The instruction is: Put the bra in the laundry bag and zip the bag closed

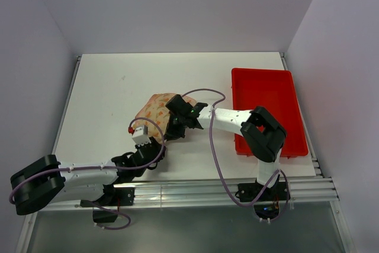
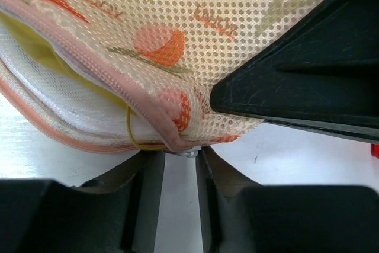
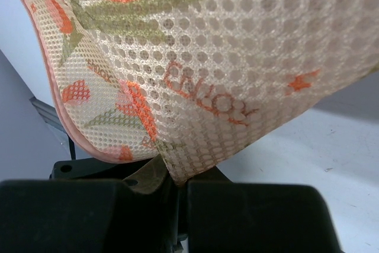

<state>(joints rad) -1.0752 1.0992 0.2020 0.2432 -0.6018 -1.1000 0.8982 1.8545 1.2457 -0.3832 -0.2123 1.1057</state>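
Note:
The laundry bag (image 1: 155,108), pale pink mesh with orange print, lies at the table's middle. In the left wrist view the laundry bag (image 2: 177,39) is partly unzipped, and the mustard-yellow bra (image 2: 32,39) shows inside through the gap, with a thin strap hanging over the zipper edge. My left gripper (image 2: 179,159) is narrowly open at the bag's near corner, with the white zipper pull (image 2: 188,153) right at its fingertips. My right gripper (image 3: 177,179) is shut on a fold of the bag's mesh (image 3: 201,87) and holds that edge up. In the top view both grippers meet at the bag's near right side.
A red plastic tray (image 1: 266,87) stands at the right, beside the right arm. The right arm's finger (image 2: 308,81) crosses the left wrist view close to the bag. Grey walls enclose the table on three sides.

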